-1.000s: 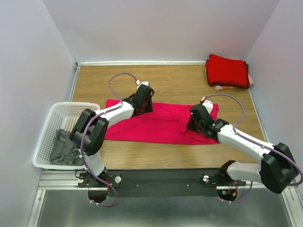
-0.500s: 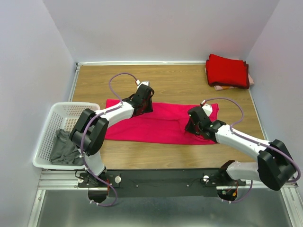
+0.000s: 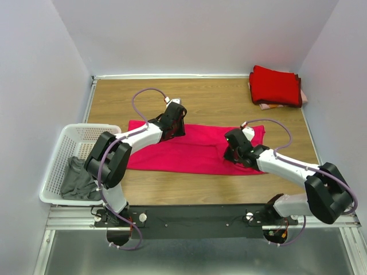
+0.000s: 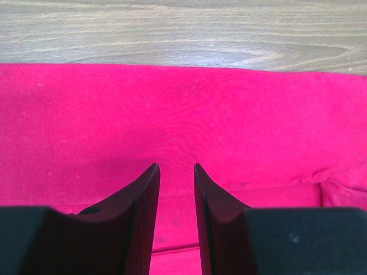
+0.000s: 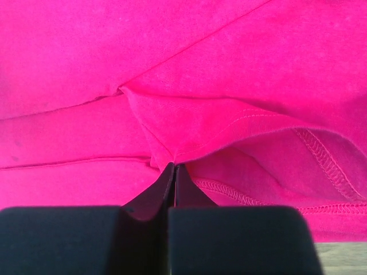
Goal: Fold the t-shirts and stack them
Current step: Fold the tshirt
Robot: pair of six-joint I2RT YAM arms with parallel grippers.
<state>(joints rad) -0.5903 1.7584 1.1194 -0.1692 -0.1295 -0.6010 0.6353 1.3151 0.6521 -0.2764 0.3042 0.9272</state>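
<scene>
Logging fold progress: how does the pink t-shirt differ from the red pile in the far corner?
The pink t-shirt lies stretched as a long strip; the red pile is a compact folded rectangle. The pink t-shirt is brighter, the red pile deeper. Left gripper and right gripper are at the pink t-shirt, not the red pile. Both lie on the table.

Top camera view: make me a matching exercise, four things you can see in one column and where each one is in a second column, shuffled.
Things
1. pink-red t-shirt
2. stack of folded red t-shirts
3. white lattice basket
4. grey cloth

Places
A. inside the basket
B. far right corner of the table
C. laid out across the middle of the table
D. at the table's near left edge

Pairs: 1-C, 2-B, 3-D, 4-A
</scene>
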